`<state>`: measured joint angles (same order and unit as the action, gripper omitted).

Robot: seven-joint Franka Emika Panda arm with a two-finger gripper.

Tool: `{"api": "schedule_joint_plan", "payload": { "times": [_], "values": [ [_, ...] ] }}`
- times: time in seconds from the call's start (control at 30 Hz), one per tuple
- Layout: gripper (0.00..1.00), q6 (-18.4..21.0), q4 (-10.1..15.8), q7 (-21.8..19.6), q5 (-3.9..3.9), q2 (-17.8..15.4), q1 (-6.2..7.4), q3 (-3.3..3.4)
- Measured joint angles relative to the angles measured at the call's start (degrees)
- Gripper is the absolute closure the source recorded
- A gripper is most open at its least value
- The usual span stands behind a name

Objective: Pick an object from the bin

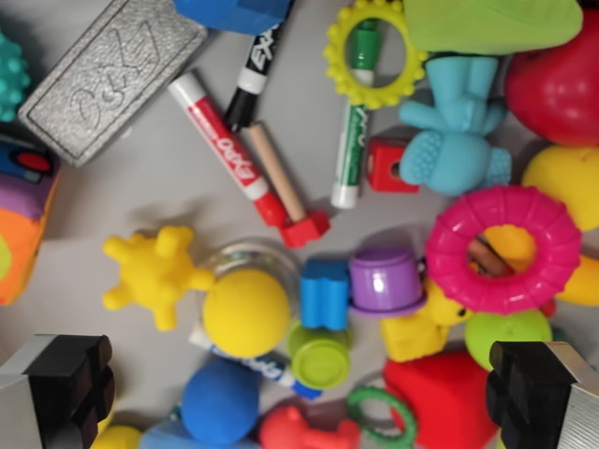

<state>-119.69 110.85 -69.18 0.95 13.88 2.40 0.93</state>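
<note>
looking down through the wrist view, we see our gripper (pixel 299 393) spread wide, one black finger (pixel 65 383) in the lower left corner and the other at the lower right, with nothing held between them. below us the grey bin floor (pixel 122 201) is crowded with toys. a yellow ball (pixel 245 312) lies between the fingers' span, just beside a yellow spiky toy (pixel 154 271) and touching a blue block (pixel 325 293). a purple cup (pixel 386 281) sits next to that block, and a pink ring (pixel 504 248) lies toward the wrist view's right. higher up we see a red expo marker (pixel 225 150), a green marker (pixel 354 131) passing under a yellow-green ring (pixel 374 53), a grey eraser (pixel 112 75) and a light blue figure (pixel 454 131).
</note>
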Motion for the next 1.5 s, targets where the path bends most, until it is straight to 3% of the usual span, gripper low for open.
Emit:
{"api": "schedule_joint_plan", "payload": {
  "times": [0.77, 1.5],
  "values": [
    [0.0, -3.0, -1.4, -15.5, -1.01, 3.4, 2.12, 0.0],
    [0.0, -6.4, -3.5, -33.1, -1.72, 7.7, 4.45, 0.03]
  ]
}}
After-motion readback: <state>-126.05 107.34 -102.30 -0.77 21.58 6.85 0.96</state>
